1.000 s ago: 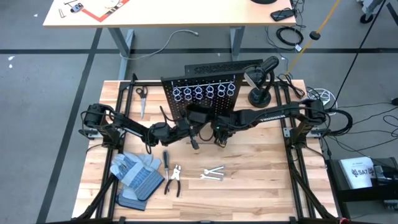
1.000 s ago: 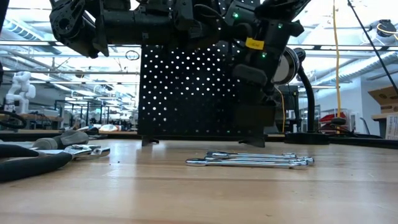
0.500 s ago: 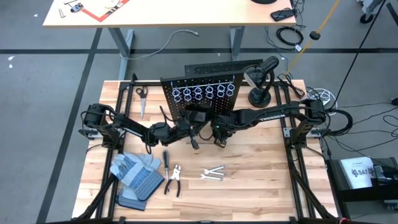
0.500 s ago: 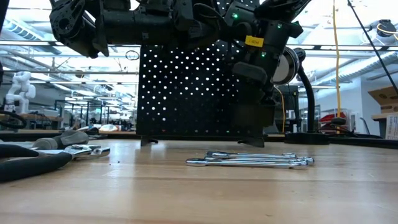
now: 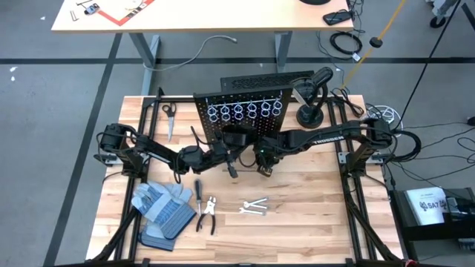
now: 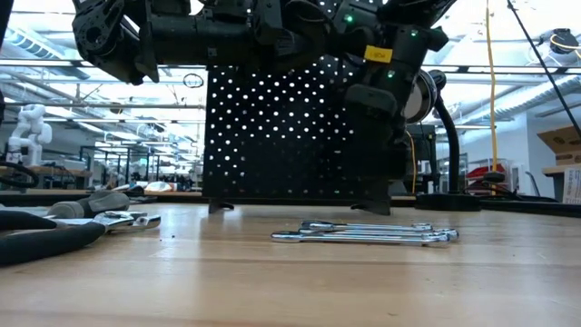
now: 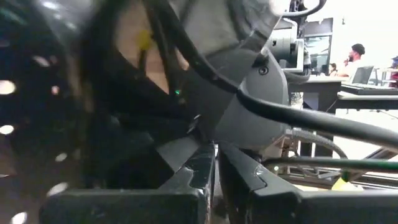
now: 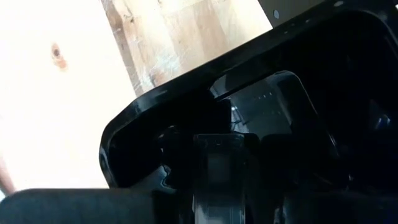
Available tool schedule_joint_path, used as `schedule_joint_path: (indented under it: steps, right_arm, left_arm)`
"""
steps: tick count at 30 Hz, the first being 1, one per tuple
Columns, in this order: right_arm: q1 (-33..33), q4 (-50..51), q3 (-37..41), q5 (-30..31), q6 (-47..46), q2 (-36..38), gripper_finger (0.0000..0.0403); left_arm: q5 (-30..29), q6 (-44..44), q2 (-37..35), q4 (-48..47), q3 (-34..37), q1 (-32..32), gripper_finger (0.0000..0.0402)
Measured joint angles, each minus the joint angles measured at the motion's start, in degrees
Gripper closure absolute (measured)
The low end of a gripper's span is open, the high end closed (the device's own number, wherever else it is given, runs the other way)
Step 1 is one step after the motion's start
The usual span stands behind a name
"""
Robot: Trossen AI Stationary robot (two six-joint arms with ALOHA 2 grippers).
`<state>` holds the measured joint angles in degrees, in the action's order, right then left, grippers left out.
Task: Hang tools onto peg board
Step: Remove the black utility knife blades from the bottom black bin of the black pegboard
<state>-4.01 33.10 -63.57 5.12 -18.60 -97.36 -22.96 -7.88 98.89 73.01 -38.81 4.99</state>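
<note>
Peg board: the peg board (image 5: 241, 119) stands upright at the far middle of the desk (image 5: 312, 215); its row of silver ring holders (image 5: 245, 110) appears unfilled in the high view.
Tools left lying: the silver wrenches (image 5: 254, 207) lie flat near the desk's middle; the pliers (image 5: 208, 213) and the thin screwdriver (image 5: 198, 189) lie just beside the work gloves (image 5: 163, 208); scissors (image 5: 168, 119) lie to the left of the board.
Black bin: the right wrist view looks into a small black bin (image 8: 261, 124) with a grey metal piece (image 8: 214, 165) inside it, between that arm's own fingers.
Right gripper: the right gripper (image 5: 263, 159) is in front of the board's foot; fingers are narrow, seemingly closed on the grey metal piece, though the contact itself is dark.
Left gripper: the left gripper (image 5: 231, 165) is close beside the right one, fingers pressed together and holding nothing visible.
Progress: early, by my judgement; no tool shows hung on the board, and wrenches, pliers and screwdriver all remain on the desk.
Uncertain: whether the bin is already fixed to the board cannot be told.
</note>
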Motion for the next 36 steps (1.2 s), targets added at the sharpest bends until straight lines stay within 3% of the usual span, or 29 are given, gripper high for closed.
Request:
schedule_joint_path:
  steps: [23,36]
  right_arm:
    - [1.47,0.78,-0.22,0.95,5.03,7.56,0.0306]
    - [2.15,4.48,-0.24,0.97,6.45,8.00,0.0298]
  left_arm:
    - [0.00,-0.02,0.00,-0.72,0.00,0.00,0.0371]
    - [-0.01,0.05,0.00,-2.64,0.00,0.59,0.0371]
